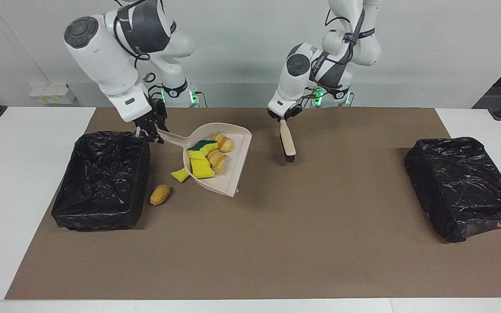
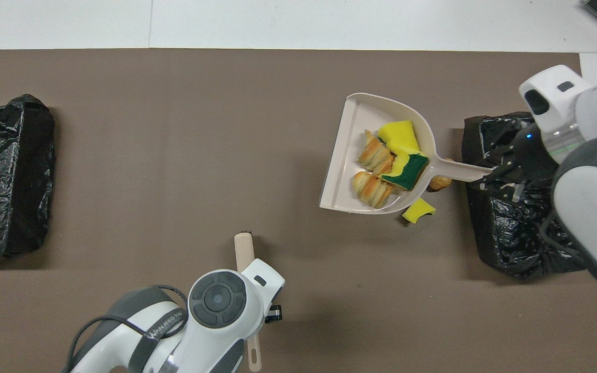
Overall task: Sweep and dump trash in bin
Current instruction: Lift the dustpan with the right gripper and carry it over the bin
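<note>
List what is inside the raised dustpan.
The dustpan in the right gripper carries two yellow sponge chunks, one green-backed, and two croissant bits. Anything beneath that pile is covered.

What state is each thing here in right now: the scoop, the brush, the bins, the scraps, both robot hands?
dustpan: lifted, tilted, carrying scraps
brush: held, bristles down
scraps in pan: piled by the handle
yellow sponge piece: loose on the mat
bread bit: loose beside the bin
bin by right arm: open, bag-lined
other bin: bag-lined
right gripper: shut on dustpan handle
left gripper: shut on brush
</note>
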Motion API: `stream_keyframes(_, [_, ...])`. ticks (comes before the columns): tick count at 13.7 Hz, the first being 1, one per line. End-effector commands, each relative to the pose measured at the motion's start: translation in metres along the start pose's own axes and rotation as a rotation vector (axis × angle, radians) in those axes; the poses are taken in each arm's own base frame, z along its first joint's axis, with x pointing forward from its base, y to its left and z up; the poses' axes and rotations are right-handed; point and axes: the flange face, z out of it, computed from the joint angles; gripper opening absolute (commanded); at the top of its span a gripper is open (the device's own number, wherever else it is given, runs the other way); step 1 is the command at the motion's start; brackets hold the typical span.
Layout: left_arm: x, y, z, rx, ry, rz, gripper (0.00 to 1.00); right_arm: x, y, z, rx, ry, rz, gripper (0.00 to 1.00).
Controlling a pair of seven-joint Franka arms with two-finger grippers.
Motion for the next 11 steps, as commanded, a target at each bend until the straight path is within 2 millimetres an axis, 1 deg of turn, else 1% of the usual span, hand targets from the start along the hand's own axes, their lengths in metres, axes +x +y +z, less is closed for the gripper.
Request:
stream_keyframes(1, [-0.028, -0.005, 0.019, -0.037, 0.026, -0.03, 0.0, -0.055, 0.026, -0.014, 0.006, -0.008, -0.037, 0.0])
stream_keyframes(2, [-0.031, -0.007, 0.023, -0.041, 0.016, -0.037, 0.0, -0.084, 0.034, -0.019, -0.003, -0.014, -0.05, 0.0])
stream_keyframes(3, [-0.031, -0.007, 0.024, -0.048, 0.004, -0.047, 0.0, -0.105, 0.038, -0.023, -0.01, -0.031, -0.071, 0.0])
stream_keyframes(4, [-0.032, -0.008, 0.027, -0.05, -0.005, -0.047, 0.0, -0.137, 0.043, -0.033, -0.017, -0.053, -0.091, 0.0])
stream_keyframes(5, [-0.032, -0.009, 0.028, -0.053, -0.012, -0.047, 0.0, -0.163, 0.046, -0.04, -0.026, -0.067, -0.137, 0.0])
stream_keyframes(6, [-0.032, -0.009, 0.029, -0.055, -0.017, -0.046, 0.0, -0.188, 0.048, -0.045, -0.032, -0.068, -0.14, 0.0])
stream_keyframes(7, [-0.031, -0.008, 0.029, -0.055, -0.017, -0.038, 0.0, -0.209, 0.049, -0.051, -0.042, -0.075, -0.127, 0.0])
stream_keyframes(9, [-0.029, -0.011, 0.029, -0.053, -0.022, -0.016, 0.0, -0.237, 0.049, -0.056, -0.042, -0.116, -0.162, 0.0])
stream_keyframes(10, [-0.028, -0.012, 0.03, -0.051, -0.027, -0.002, 0.02, -0.255, 0.048, -0.061, -0.047, -0.117, -0.176, 0.0])
stream_keyframes(11, [-0.027, -0.013, 0.03, -0.05, -0.027, 0.005, 0.05, -0.266, 0.05, -0.068, -0.057, -0.136, -0.2, 0.0])
